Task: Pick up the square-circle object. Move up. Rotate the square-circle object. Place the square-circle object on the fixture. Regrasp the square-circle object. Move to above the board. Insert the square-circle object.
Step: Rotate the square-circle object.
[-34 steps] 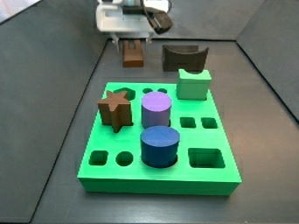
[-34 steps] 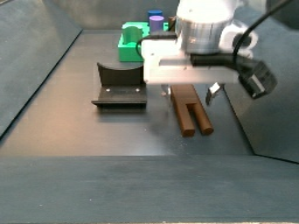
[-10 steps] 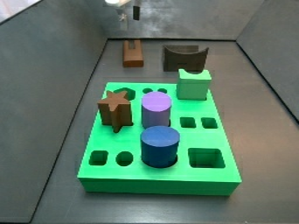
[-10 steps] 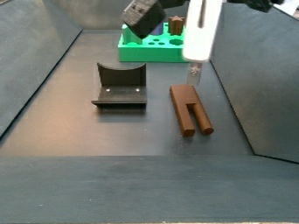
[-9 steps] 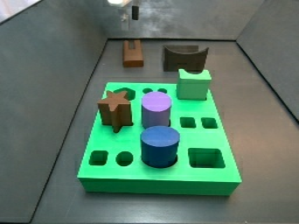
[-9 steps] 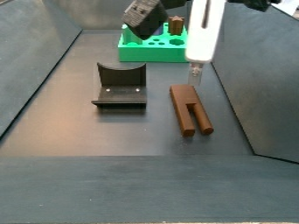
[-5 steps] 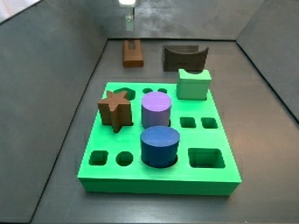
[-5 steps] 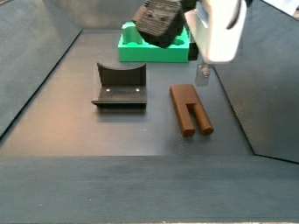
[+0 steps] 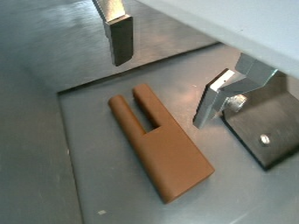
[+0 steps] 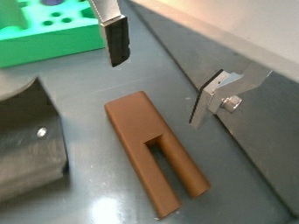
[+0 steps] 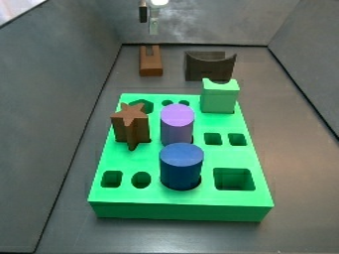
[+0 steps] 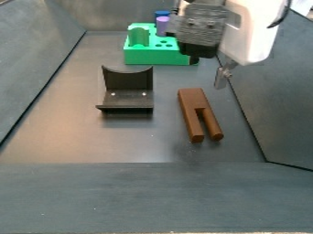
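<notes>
Lighting even and diffuse from above, soft short shadows under the board (image 11: 179, 159) and fixture (image 12: 126, 90); grey floor shows dull sheen, with a bright glare spot in one wrist view; all four views low-resolution and slightly soft, the gripper (image 12: 221, 73) close to the lens in a side view and blurred.

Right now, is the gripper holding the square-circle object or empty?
Empty. In both wrist views the gripper hangs open above the square-circle object, which lies flat on the floor, clear of both fingers.
</notes>
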